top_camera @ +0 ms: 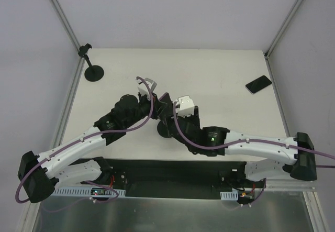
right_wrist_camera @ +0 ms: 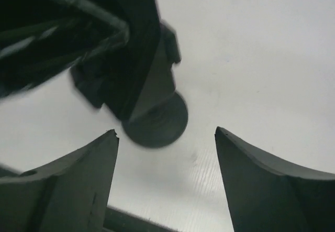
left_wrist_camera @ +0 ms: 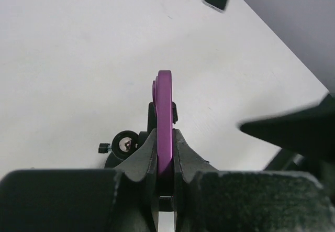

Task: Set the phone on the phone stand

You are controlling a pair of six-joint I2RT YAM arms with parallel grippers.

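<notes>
The white table [top_camera: 209, 64] fills my screens, and both arms meet near its middle. My left claw [left_wrist_camera: 165, 137] is clamped on the phone [left_wrist_camera: 164, 98], which stands edge-on between the jaws with its purple rim reaching past their tips. My right claw [right_wrist_camera: 165, 132] gapes wide and holds nothing. The phone stand [right_wrist_camera: 166, 114] sits just ahead of it and just below the left claw. A second dark handset [top_camera: 258, 84] lies far beyond the left claw's tip, and a spare stand [top_camera: 94, 73] sits well behind it. I judge the phone stiff, light, slick on its glass and breakable. The flat faces are the place to grip, leaving the protruding end free for the clip.
</notes>
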